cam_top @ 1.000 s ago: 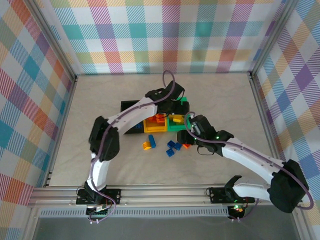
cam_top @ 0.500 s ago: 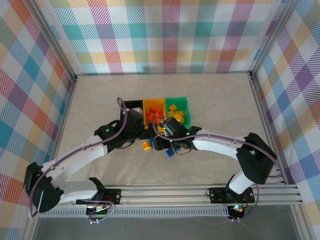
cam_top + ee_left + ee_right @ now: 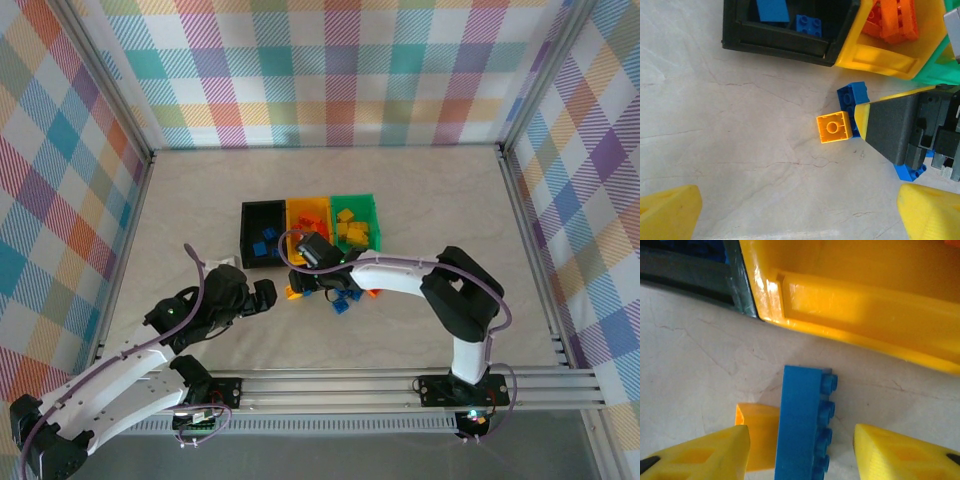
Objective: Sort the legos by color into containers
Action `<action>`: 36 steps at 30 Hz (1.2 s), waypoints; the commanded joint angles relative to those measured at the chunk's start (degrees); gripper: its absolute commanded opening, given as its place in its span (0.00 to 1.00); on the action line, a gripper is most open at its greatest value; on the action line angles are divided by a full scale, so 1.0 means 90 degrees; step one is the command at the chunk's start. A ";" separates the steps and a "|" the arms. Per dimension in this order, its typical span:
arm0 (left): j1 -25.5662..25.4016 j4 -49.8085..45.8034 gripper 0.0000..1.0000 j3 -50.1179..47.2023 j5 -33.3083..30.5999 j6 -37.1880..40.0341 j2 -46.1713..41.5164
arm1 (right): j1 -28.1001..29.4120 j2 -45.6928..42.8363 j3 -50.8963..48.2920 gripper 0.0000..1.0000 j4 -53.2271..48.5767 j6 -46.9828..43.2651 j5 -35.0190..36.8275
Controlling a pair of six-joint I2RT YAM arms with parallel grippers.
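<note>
1. Step in hand, as I read it: picking the blue brick [image 3: 801, 390], which lies on the table just in front of the yellow-orange bin [image 3: 880, 57].
2. Right gripper [image 3: 800, 440] straddles it. Jaws are spread with a gap on each side, so no pinch yet.
3. A yellow brick [image 3: 833, 127] touches the blue one on its left side, between one finger and the target. Closing may catch both.
4. Left gripper [image 3: 800, 210] hangs well back from the bin, jaws wide and empty.
5. Next I'd close on the blue brick alone, lift it, and drop it in the black bin [image 3: 780, 45] joined to the yellow-orange bin's left, where blue ones already lie.
6. More loose bricks [image 3: 345, 297] wait in front of the bin.
</note>
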 commanded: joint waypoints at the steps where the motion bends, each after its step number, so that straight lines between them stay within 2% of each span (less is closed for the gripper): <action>1: 0.0076 -0.0119 1.00 -0.0097 -0.0021 -0.0092 -0.0081 | -0.0005 0.0212 0.0194 0.55 -0.0174 0.0105 0.0097; 4: 0.0099 -0.0119 1.00 -0.0116 0.0003 -0.0074 -0.0124 | -0.0013 0.0292 0.0214 0.53 -0.0290 0.0096 0.0095; 12: 0.0160 -0.0207 1.00 -0.0106 -0.0032 -0.0050 -0.0153 | -0.0008 0.0060 0.0007 0.32 -0.0308 -0.0008 0.0199; 17: 0.0199 -0.0425 1.00 -0.0077 -0.0315 -0.0089 -0.0218 | -0.0009 -0.0656 -0.0324 0.27 -0.0215 -0.0160 0.0095; 21: 0.0228 -0.0549 1.00 -0.0096 -0.0502 -0.0163 -0.0300 | -0.0006 -0.1140 -0.0230 0.26 -0.0248 -0.0403 -0.0379; 25: 0.0255 -0.0494 1.00 -0.0139 -0.0461 -0.0228 -0.0311 | -0.0007 -0.0909 0.0640 0.26 -0.0484 -0.0665 -0.0751; 36: 0.0268 -0.0683 1.00 -0.0076 -0.0298 -0.0229 -0.0377 | -0.0311 0.1314 0.3896 0.28 -0.1363 -0.0982 -0.0636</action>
